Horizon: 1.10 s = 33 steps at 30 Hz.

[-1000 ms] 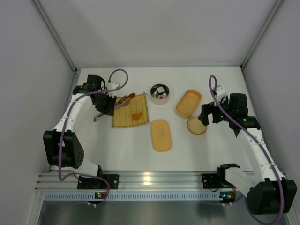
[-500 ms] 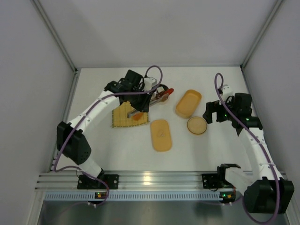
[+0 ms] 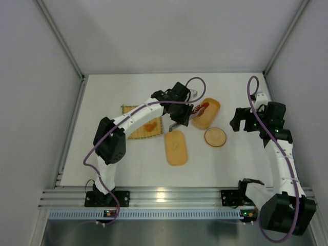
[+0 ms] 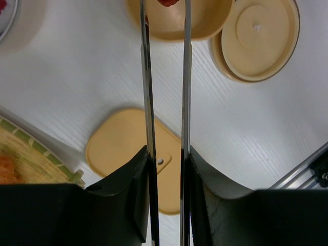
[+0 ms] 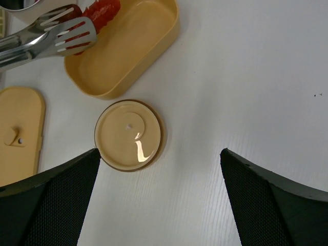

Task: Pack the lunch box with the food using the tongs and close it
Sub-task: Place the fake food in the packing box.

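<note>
My left gripper [image 4: 166,159] is shut on the silver tongs [image 4: 145,77], both arms squeezed between its fingers. The tongs' tips pinch a red food piece [image 5: 102,10] above the left end of the open yellow-orange lunch box [image 5: 128,46]. From above, the left gripper [image 3: 180,118] sits just left of the lunch box [image 3: 210,115]. The flat oblong lid [image 3: 176,147] lies on the table in front. An orange food piece [image 3: 150,126] rests on the woven mat [image 3: 136,134]. My right gripper [image 3: 241,119] is open and empty, to the right of the box.
A round tan lid [image 3: 215,137] lies between the lunch box and the right gripper. The steel bowl [image 5: 20,4] shows only at a corner of each wrist view; the left arm covers it from above. Grey walls enclose the table on three sides.
The left arm has swung right from the mat's left side, carrying the tongs and red piece to over the lunch box. The right arm has drawn back slightly to the right.
</note>
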Motion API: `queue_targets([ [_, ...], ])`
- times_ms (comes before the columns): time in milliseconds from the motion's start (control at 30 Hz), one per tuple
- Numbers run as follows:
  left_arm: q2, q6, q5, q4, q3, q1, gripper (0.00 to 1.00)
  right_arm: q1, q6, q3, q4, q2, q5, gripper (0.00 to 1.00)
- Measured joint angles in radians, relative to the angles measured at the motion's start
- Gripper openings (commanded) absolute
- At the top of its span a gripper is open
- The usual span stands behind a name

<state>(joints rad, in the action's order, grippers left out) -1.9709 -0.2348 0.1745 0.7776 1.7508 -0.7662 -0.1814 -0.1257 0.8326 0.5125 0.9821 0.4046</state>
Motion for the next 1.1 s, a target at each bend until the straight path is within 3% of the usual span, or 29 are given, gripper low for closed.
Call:
queue_targets([
  [333, -0.112, -0.029, 0.025, -0.045, 0.109, 0.004, 0.09, -0.012, 0.007, 0.000, -0.003, 0.000, 0.043, 1.00],
  [833, -0.150, -0.006, 0.044, -0.068, 0.135, -0.001, 0.54, -0.012, 0.007, 0.000, -0.004, 0.000, 0.053, 0.99],
  [967, -0.108, 0.021, 0.041, -0.069, 0.136, -0.001, 0.54, -0.012, 0.007, 0.000, -0.004, 0.000, 0.053, 0.99],
  [1100, -0.026, 0.032, 0.058, -0.072, 0.129, 0.014, 0.40, -0.012, 0.007, 0.000, -0.003, 0.000, 0.053, 0.99],
])
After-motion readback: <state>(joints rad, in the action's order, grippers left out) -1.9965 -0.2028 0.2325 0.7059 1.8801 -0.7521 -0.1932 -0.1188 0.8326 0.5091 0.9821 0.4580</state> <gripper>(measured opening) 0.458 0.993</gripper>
